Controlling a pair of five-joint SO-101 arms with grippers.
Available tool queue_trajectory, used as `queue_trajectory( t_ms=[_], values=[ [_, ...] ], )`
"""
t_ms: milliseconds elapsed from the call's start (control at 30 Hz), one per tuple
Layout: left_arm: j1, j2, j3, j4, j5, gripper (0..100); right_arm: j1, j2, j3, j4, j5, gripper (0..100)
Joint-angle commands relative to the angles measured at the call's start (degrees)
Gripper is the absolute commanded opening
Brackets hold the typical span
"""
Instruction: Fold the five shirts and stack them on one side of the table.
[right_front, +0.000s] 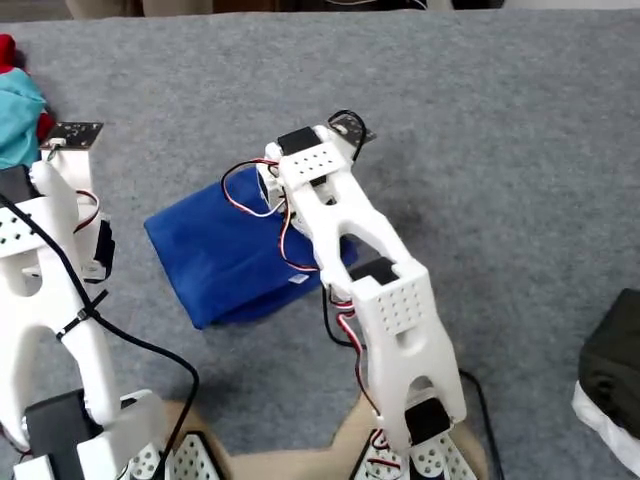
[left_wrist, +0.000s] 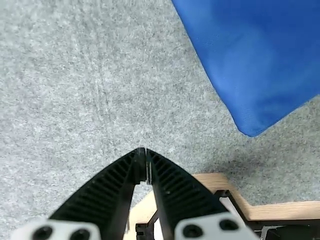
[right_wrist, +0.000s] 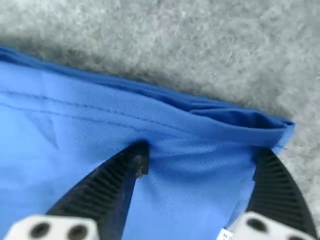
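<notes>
Middle of the grey surface (right_front: 500, 150), somewhat toward the near edge: one blue shirt (right_front: 225, 255), flat, a compact rectangle, layers doubled along the edge seen in the right wrist view. Reads as folded, or nearly so.

Right gripper (right_wrist: 202, 157): fingers spread wide, one on either side of a stretch of blue cloth by the shirt's right corner, tips on or just above the fabric. Grips nothing. Could be a last smoothing, a release or a grasp about to be made; cannot say which.

Left gripper (left_wrist: 142, 152): fingers pressed together, empty, above bare grey felt near a corner of the shirt. Left arm (right_front: 50, 260) at the surface's left edge, apart from the shirt.

Far left corner: teal cloth (right_front: 18, 115) with red cloth (right_front: 8, 50) bunched against it, unfolded — probably more shirts waiting. Right edge, toward the near corner: dark bundle (right_front: 612, 360) over something white (right_front: 600, 420). Cannot tell whether folded garments or ones yet to do.

Judgement on progress: early to middle. One shirt close to done, but lying in the middle rather than at a side — no tidy stack evident. Leaves moving the blue one to a side, then folding and stacking the rest.
</notes>
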Motion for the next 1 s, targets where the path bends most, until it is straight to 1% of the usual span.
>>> queue_trajectory(
  t_ms=[0, 67, 233, 300, 433, 500, 600, 767, 867, 967],
  values=[
    [-0.6, -2.0, -0.1, -0.5, -0.3, 2, -1.4, 3.0, -1.6, -0.3, 0.2, 36.9],
    [-0.6, -2.1, -0.1, -0.4, -0.3, 2, -1.3, 3.3, -2.7, 0.8, 0.1, 32.7],
    [-0.6, -2.1, -0.4, -0.4, -0.3, 2, -0.8, 3.3, -2.9, 3.1, 0.4, 9.0],
    [-0.6, -2.1, -0.4, -0.4, -0.3, 2, -0.9, 3.3, -2.9, 4.2, 0.5, 1.8],
    [-0.6, -2.1, -0.4, -0.4, -0.3, 2, -0.8, 3.2, -3.4, 5.9, 0.6, 2.6],
    [-0.7, -2.1, -0.4, -0.4, -0.3, 2, -0.7, 2.9, -3.5, 6.0, 0.7, 0.6],
    [-0.7, -2.1, -0.4, -0.4, -0.3, 2, 1.2, 2.9, -4.6, 7.0, 0.7, 0.5],
    [-0.7, -2.1, -0.4, -0.4, -0.3, 2, 5.8, 2.9, -13.8, 12.6, 1.3, 0.5],
    [-0.7, -2.1, -0.4, -0.3, -0.3, 2, 6.3, 3.1, -21.8, 16.4, 5.4, 0.4],
    [-0.7, -2.1, -0.4, -0.2, -0.4, 2, 7.4, 3.0, -28.1, 19.5, 7.0, 0.4]
  ],
)
